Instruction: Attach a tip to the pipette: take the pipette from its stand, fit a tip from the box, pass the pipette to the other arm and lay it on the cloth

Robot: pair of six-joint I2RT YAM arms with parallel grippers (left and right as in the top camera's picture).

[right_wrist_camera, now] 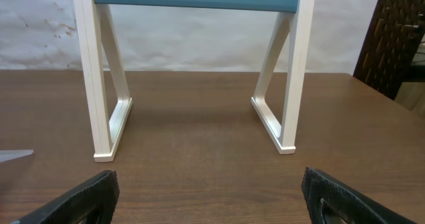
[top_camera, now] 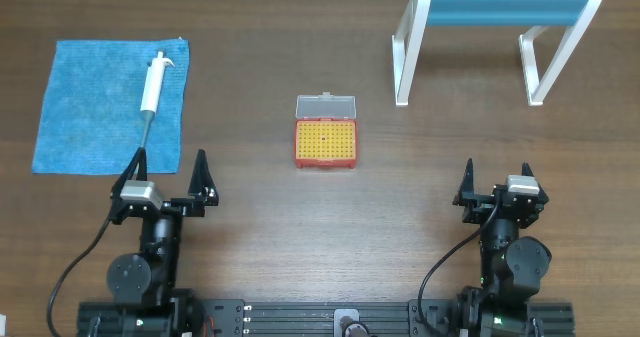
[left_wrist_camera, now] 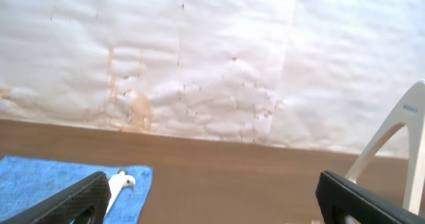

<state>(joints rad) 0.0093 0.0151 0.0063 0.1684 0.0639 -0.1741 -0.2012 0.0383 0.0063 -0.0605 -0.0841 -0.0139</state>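
— Checking your arms: how do they sit?
— Both tucked low by their bases. Your left gripper [top_camera: 170, 167] and right gripper [top_camera: 497, 172] have fingers spread apart, holding nothing.
— Your pipette [top_camera: 152, 85]?
— Lying on the cloth [top_camera: 90, 107], thin end toward the left arm.

left arm [top_camera: 152, 239]: low near base, jaws apart | right arm [top_camera: 512, 239]: low near base, jaws apart

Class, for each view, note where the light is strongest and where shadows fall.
Top view: even light; the stand and tip box cast only faint shadows on the table. Left wrist view: the pale wall is brightest, the table below it darker. Right wrist view: a soft shadow lies on the table between the stand's legs.
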